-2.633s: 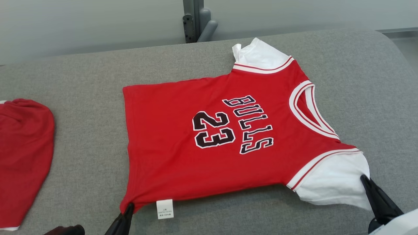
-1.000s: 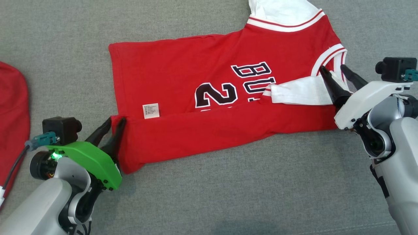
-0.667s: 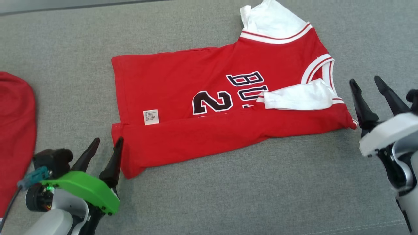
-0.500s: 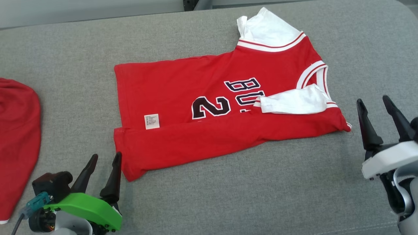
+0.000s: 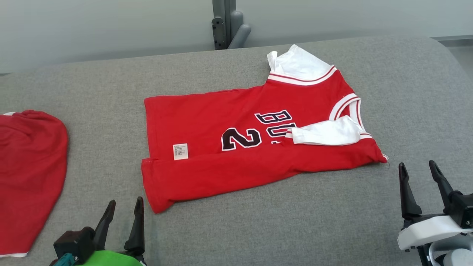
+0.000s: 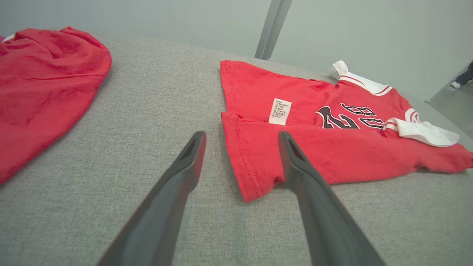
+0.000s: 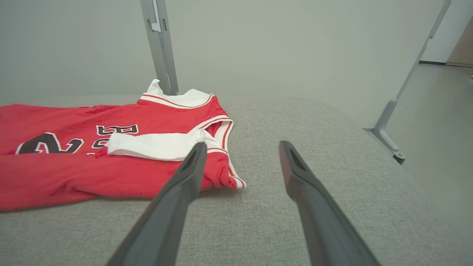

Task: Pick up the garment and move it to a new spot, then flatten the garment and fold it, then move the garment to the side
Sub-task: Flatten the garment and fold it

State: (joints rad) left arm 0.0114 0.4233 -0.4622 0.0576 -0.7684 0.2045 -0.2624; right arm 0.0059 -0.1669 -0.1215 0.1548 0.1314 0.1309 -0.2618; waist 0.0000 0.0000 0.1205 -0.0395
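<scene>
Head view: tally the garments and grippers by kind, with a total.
Garments: 2, the jersey and a second garment at far left, both red
Grippers: 2, the left gripper and the right gripper, both open
Total: 4

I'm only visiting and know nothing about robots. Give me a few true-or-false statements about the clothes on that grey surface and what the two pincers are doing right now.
1. The near edge of the red jersey is folded over onto itself. True.
2. The left pincer is gripping the jersey's hem. False: it is open, beside the jersey's near corner, and grips nothing.
3. One white sleeve lies folded across part of the lettering. True.
4. The right pincer is shut. False: its fingers stand apart, with nothing between them.
5. The jersey is the one red garment on the grey surface. False: a second red garment lies further left.
</scene>
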